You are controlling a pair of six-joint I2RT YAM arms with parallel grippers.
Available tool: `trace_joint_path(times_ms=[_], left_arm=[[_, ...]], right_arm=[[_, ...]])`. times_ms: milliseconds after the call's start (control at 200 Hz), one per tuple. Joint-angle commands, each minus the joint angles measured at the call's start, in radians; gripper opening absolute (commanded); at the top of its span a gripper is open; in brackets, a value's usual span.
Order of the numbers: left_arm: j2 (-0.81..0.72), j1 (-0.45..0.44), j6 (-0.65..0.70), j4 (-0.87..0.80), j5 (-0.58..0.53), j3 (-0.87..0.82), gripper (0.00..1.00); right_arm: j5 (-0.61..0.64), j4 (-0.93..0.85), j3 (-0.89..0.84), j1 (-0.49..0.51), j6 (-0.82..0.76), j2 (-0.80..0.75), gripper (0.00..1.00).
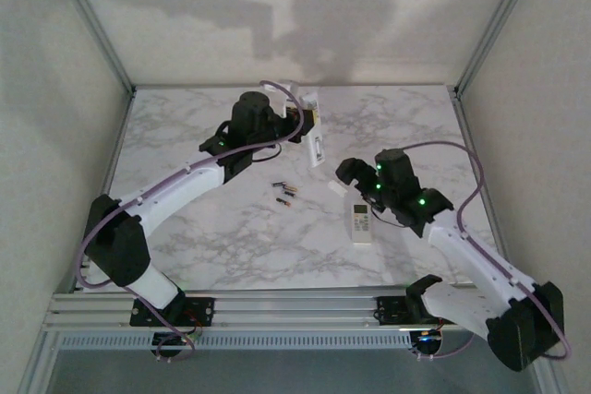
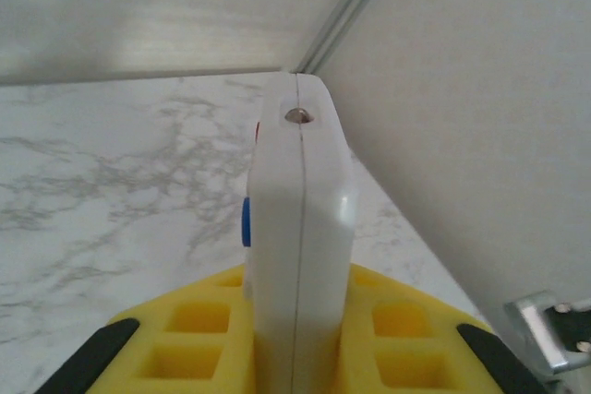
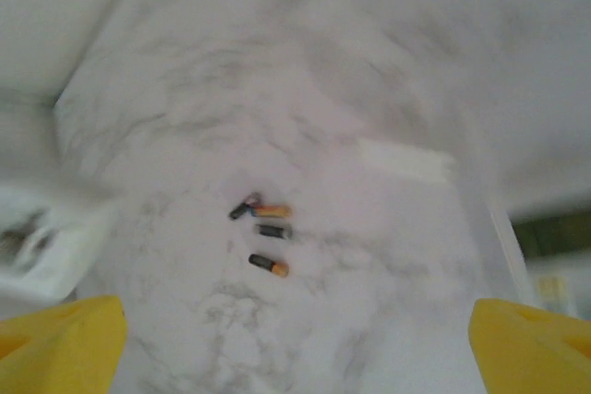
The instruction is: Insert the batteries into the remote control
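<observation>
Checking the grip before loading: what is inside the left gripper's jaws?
The left gripper is shut on a white remote, edge-on between its yellow pads. The pads cover its middle; the battery compartment can be seen below them.

Batteries [image 1: 283, 194] (small cluster) lie on table [image 1: 231, 237].

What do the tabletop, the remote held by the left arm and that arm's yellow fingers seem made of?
Tabletop: matte marble-look surface with grey veins, possibly laminate rather than stone. Held remote: glossy white plastic, with a moulded seam and soft highlights. Yellow fingers: matte plastic or rubber, judging by moulded square recesses.
</observation>
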Motion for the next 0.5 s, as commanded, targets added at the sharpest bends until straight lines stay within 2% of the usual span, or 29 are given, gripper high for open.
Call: trace_joint_path(times_ms=[0,95,240,380,496], left_arm=[[-0.057,0.028,-0.117,0.070,0.151,0.017,0.00],[-0.069,0.028,-0.142,0.064,0.201,0.029,0.00],[-0.080,0.029,-0.175,0.077,0.261,0.034,0.00],[-0.073,0.031,-0.204,0.077,0.264,0.036,0.00],[-0.069,0.033,-0.224,0.094,0.275,0.028,0.00]], right_arm=[[-0.045,0.269,-0.043,0.014,-0.600,-0.067,0.96],[-0.160,0.300,0.008,0.017,-0.747,-0.045,0.95],[-0.245,0.240,0.161,0.022,-0.785,0.088,0.90],[-0.238,0.188,0.284,0.048,-0.764,0.215,0.72],[-0.201,0.196,0.307,0.074,-0.763,0.256,0.51]])
